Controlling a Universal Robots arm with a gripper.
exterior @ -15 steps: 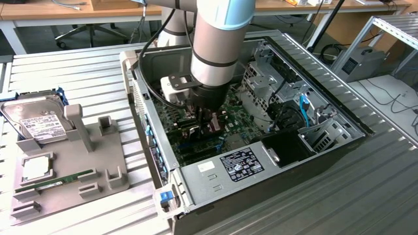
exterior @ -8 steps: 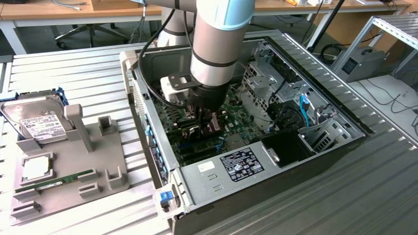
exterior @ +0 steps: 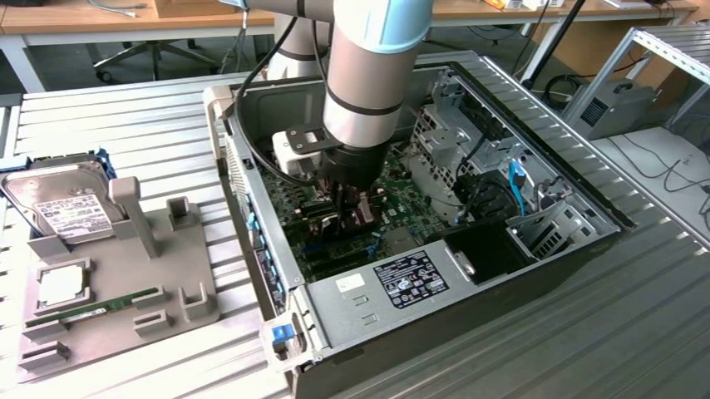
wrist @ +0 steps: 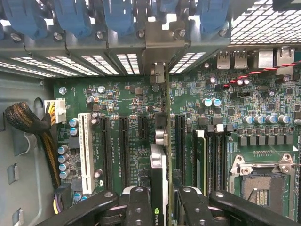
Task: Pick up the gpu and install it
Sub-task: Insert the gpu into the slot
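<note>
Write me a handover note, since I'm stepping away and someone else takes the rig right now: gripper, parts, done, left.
Gripper: fingers shut on the gpu, held edge-on inside the open computer case.
Gpu: over the motherboard, its metal end bracket up at the rear slot openings. Whether it is in its slot cannot be told.
Done: gpu picked up and brought into the case.
Left: confirm seating, release.
Hard drive and RAM stick sit on the grey holder beside the case.
</note>
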